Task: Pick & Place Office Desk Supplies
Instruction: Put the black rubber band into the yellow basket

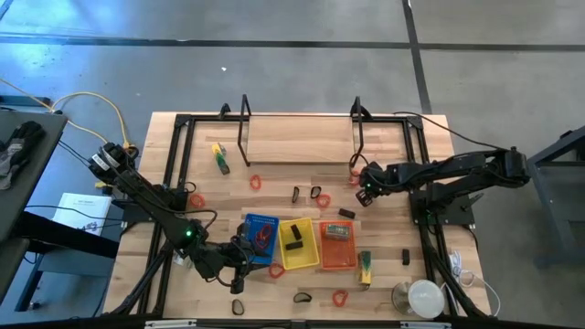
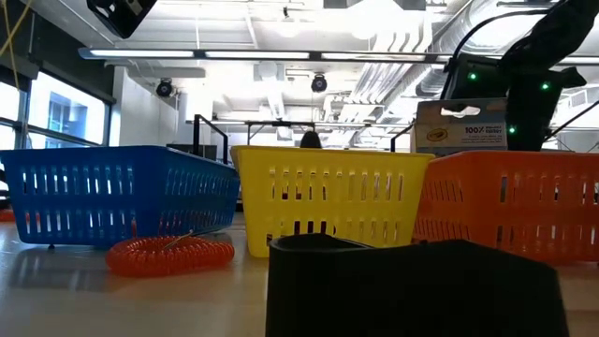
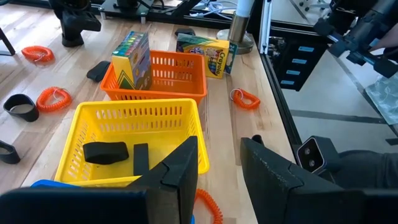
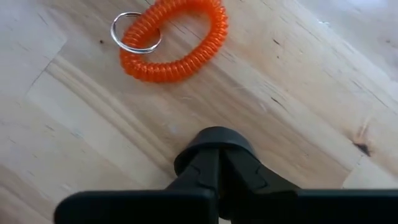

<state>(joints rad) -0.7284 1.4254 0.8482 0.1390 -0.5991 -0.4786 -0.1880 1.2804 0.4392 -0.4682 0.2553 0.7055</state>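
Note:
My right gripper [image 1: 365, 194] [image 4: 217, 152] is shut and is down at the wood, just short of an orange coil loop with a metal ring [image 4: 174, 38] [image 1: 353, 180] that lies flat on the table. My left gripper [image 1: 239, 260] [image 3: 219, 171] is open at the near side of the blue tray [image 1: 249, 222], looking across the yellow tray [image 3: 81, 124] and the orange tray [image 3: 155, 93]. Another orange coil [image 3: 208, 205] [image 2: 168, 254] lies on the wood below its fingers. Black pieces [image 3: 106, 151] lie in the yellow tray, and a crayon box [image 3: 132, 59] stands in the orange one.
Loose coils [image 1: 258, 181] [image 1: 340, 297], black clips [image 1: 318, 195] [image 1: 406, 256], black loops [image 1: 302, 296] and crayon boxes [image 1: 219, 157] [image 1: 366, 267] are scattered over the table. A round white object [image 1: 422, 297] sits at the near right corner. A black wire frame [image 1: 302, 137] stands at the far side.

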